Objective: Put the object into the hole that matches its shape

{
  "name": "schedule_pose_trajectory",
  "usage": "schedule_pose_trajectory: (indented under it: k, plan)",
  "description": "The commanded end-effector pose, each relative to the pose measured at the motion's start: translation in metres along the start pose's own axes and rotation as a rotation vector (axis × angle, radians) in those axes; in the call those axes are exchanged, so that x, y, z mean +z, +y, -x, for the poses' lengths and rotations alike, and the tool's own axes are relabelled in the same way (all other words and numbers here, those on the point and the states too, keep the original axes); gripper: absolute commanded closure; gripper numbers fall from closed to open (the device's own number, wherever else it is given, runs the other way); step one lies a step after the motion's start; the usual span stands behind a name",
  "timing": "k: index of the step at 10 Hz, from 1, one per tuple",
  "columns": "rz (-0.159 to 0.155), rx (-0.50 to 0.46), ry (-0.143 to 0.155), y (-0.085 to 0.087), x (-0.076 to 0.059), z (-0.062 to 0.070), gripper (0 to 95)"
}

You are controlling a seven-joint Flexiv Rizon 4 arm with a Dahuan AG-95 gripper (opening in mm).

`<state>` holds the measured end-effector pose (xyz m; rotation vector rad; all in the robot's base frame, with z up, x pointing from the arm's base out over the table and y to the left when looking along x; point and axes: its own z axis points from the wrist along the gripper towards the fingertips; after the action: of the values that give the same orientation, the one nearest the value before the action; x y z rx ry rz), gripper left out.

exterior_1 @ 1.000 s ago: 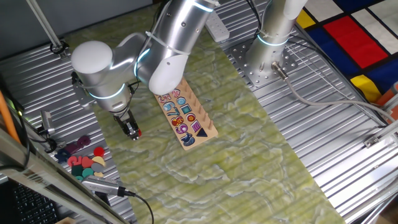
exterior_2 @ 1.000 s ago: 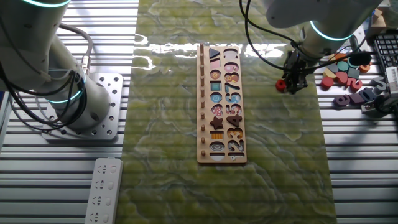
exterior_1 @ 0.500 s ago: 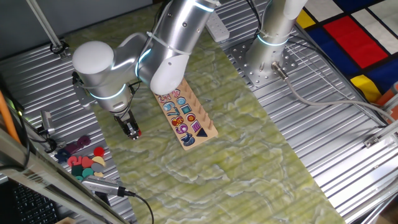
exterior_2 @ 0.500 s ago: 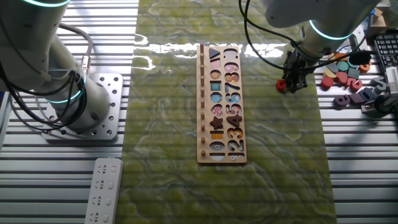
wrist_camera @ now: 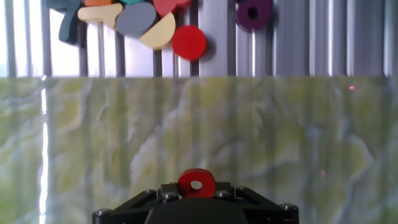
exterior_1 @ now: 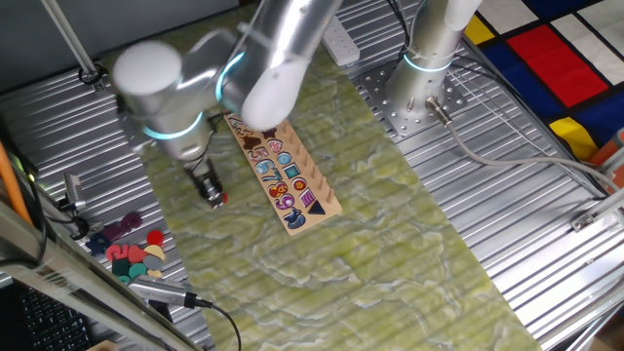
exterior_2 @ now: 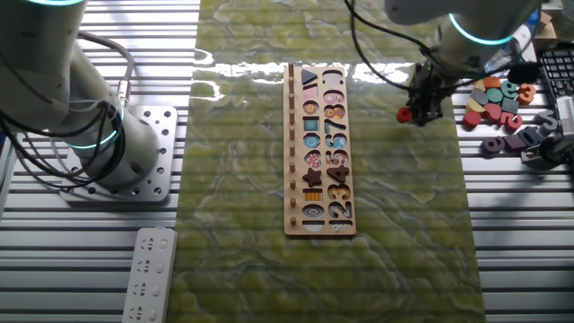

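My gripper [exterior_1: 216,196] is shut on the small red round piece [exterior_1: 223,198], held just above the green mat. In the other fixed view the gripper [exterior_2: 414,112] carries the red piece [exterior_2: 405,114] to the right of the wooden shape board [exterior_2: 319,152]. In the hand view the red piece [wrist_camera: 196,183] has a small pale hole in its middle and sits between the black fingers at the bottom edge. The board [exterior_1: 283,175] lies to the right of the gripper, most of its holes empty, with coloured pictures printed in them.
A pile of loose coloured pieces [exterior_1: 132,253] lies on the ribbed metal beside the mat; it also shows in the other fixed view [exterior_2: 502,108] and the hand view [wrist_camera: 143,22]. A second arm's base [exterior_2: 134,144] and a white remote [exterior_2: 148,274] are at the far side.
The arm has lifted and shifted toward the board, carrying the red piece with it. The gripper stays shut.
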<state>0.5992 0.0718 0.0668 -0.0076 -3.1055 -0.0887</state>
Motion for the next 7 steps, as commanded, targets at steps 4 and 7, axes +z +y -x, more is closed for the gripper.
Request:
schedule_pose_trajectory:
  k: [4,7]
  plan:
    - [0.003,0.017,0.002,0.001,-0.003,-0.037,95.0]
    - [0.006,0.017,0.013,0.001,-0.003,-0.037,95.0]
